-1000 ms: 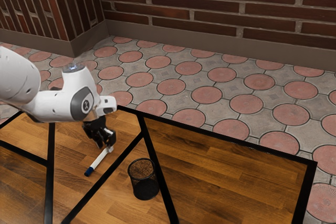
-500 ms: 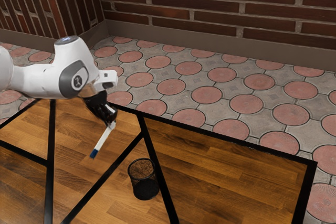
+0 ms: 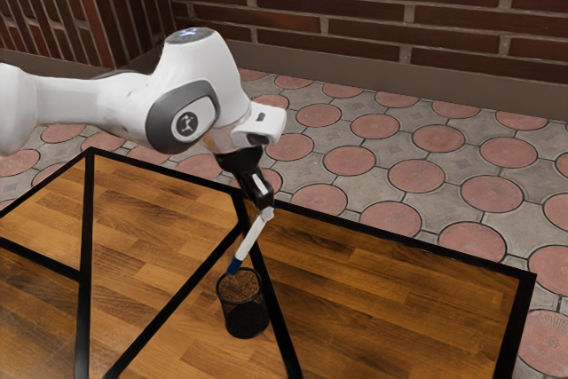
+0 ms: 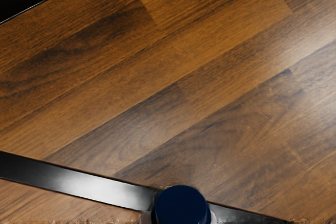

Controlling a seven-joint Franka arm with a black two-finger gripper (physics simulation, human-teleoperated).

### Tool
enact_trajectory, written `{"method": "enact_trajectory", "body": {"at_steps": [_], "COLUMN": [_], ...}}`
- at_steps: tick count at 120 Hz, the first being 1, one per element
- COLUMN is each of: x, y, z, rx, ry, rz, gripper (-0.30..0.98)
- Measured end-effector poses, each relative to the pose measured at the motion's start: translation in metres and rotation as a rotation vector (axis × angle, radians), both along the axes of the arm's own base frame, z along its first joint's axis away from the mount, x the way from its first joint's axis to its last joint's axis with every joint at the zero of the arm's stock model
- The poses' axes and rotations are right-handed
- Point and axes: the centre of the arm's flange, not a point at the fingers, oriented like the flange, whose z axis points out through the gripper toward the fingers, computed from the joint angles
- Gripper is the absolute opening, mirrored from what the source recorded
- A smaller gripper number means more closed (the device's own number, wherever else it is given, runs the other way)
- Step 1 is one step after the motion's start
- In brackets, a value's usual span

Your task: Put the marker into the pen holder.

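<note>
Marker point(image 3: 250, 242) and gripper point(image 3: 266, 209) have swung across toward the pen holder point(image 3: 246, 319); my jaws hold the tilted marker; carrying looks nearly done, insertion and release remain.

- Exterior view: soft, even light is cast; the brick wall point(image 3: 337, 6) is rendered clear, the arm's white shell point(image 3: 209, 64) bright, its underside shaded.
- Wrist view: pale glare is reflected by the tabletop point(image 4: 315, 56) and the black strip point(image 4: 89, 184).

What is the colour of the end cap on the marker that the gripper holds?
The end cap is dark blue; the wrist view shows it best.
</note>
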Motion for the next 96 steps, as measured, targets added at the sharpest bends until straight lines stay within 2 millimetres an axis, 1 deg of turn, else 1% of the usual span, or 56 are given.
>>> {"method": "enact_trajectory", "body": {"at_steps": [21,36,40,48,55,60,64,68,72,78,83,87,91,96], "x": [0.002,0.0,0.0,-0.001,-0.002,-0.003,-0.003,-0.002,0.009,0.027,0.035,0.036,0.033,0.028], "y": [-0.005,0.006,0.009,0.011,0.008,0.006,0.004,0.004,0.005,0.008,0.016,0.024,0.033,0.046], "z": [-0.044,-0.078,-0.084,-0.093,-0.096,-0.093,-0.084,-0.064,-0.031,0.037,0.086,0.118,0.144,0.165], "rx": [0.024,0.044,0.046,0.042,0.038,0.035,0.033,0.027,0.02,0.031,0.043,0.054,0.072,0.099], "ry": [0.084,0.148,0.161,0.183,0.191,0.188,0.175,0.15,0.107,0.025,-0.024,-0.05,-0.069,-0.075], "rz": [-0.011,0.007,0.013,0.017,0.01,0.002,-0.006,-0.016,-0.034,-0.071,-0.098,-0.116,-0.132,-0.148], "gripper": [-0.1,-0.1,-0.06,0.09,0.22,0.3,0.36,0.41,0.45,0.5,0.53,0.55,0.57,0.59]}}
